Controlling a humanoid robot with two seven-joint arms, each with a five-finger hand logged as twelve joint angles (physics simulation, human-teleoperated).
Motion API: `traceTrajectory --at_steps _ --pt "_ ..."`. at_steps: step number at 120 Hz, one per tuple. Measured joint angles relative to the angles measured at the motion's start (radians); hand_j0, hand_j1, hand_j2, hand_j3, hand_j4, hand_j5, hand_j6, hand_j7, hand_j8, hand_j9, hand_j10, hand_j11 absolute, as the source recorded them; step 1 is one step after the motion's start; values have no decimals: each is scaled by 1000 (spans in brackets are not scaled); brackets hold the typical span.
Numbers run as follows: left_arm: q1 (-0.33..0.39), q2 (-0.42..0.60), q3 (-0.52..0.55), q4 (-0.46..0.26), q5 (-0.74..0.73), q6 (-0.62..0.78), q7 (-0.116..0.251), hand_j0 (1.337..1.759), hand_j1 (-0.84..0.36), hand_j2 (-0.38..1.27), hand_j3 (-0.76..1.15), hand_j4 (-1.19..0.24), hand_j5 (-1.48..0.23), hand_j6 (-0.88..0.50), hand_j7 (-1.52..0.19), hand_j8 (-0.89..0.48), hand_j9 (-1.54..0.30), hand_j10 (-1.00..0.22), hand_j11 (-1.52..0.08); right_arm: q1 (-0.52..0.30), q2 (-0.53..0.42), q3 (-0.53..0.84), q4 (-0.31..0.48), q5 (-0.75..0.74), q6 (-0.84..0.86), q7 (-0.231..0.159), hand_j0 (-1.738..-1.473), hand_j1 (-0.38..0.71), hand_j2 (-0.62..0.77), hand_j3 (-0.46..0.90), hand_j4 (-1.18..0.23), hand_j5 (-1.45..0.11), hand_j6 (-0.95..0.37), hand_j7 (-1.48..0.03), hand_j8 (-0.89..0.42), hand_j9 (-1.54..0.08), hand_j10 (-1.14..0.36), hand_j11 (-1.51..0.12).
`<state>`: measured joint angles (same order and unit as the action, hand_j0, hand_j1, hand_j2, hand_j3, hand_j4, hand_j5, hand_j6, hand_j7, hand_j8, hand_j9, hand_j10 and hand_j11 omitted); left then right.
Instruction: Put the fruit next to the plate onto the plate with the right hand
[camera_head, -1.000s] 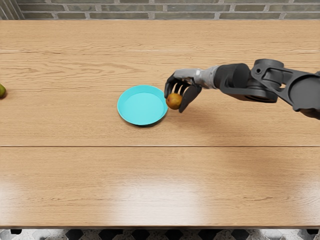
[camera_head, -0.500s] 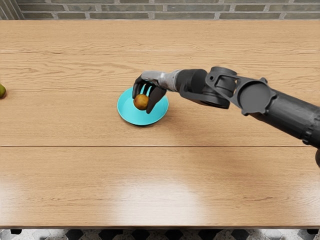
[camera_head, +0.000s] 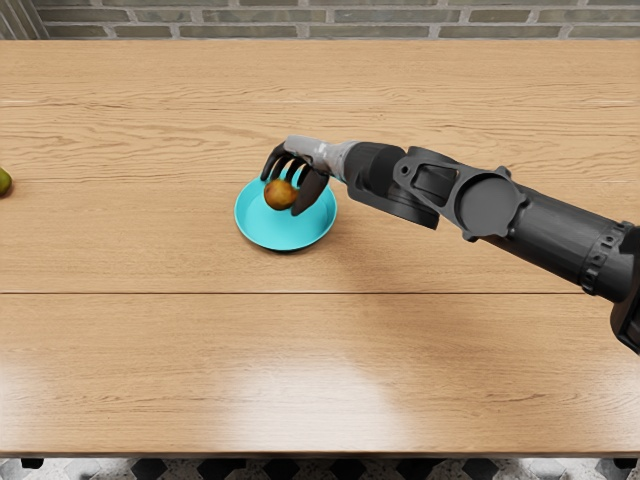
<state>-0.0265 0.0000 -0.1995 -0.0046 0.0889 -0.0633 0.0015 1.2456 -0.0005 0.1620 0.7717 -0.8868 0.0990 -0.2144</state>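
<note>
A round orange-brown fruit (camera_head: 280, 193) is held in my right hand (camera_head: 288, 178), whose dark fingers are curled around it. Hand and fruit are over the back half of the turquoise plate (camera_head: 268, 227), which lies on the wooden table left of centre. I cannot tell whether the fruit touches the plate. The right arm (camera_head: 470, 205) stretches in from the right edge. No left arm shows.
A small green object (camera_head: 4, 181) sits at the far left edge of the table, partly cut off. A brick wall runs behind the table's far edge.
The right hand carried the fruit leftward from beside the plate's right rim to over the plate. In the last half second it barely shifted and the arm stretched out further.
</note>
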Motion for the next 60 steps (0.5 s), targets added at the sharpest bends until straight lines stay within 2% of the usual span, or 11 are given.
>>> traceTrajectory --at_steps 31,43,60 --pt "0 0 0 0 0 0 0 1658 325 4 0 -21 -27 -21 -27 -21 -27 -21 -26 0 0 9 -9 21 14 0 -1658 -145 -1 0 -191 -242 -159 -237 -162 -241 -163 -240" --pt "0 0 0 0 0 0 0 1658 325 4 0 -21 -27 -21 -27 -21 -27 -21 -26 2 -17 21 -5 119 115 6 -1658 -224 -1 0 -117 -148 -98 -145 -100 -148 -100 -147" --pt "-1 0 0 0 0 0 0 1658 325 4 0 -21 -27 -21 -27 -21 -27 -21 -26 -11 -86 115 1 204 302 14 -1658 -287 0 0 -59 -74 -50 -73 -50 -74 -50 -73"
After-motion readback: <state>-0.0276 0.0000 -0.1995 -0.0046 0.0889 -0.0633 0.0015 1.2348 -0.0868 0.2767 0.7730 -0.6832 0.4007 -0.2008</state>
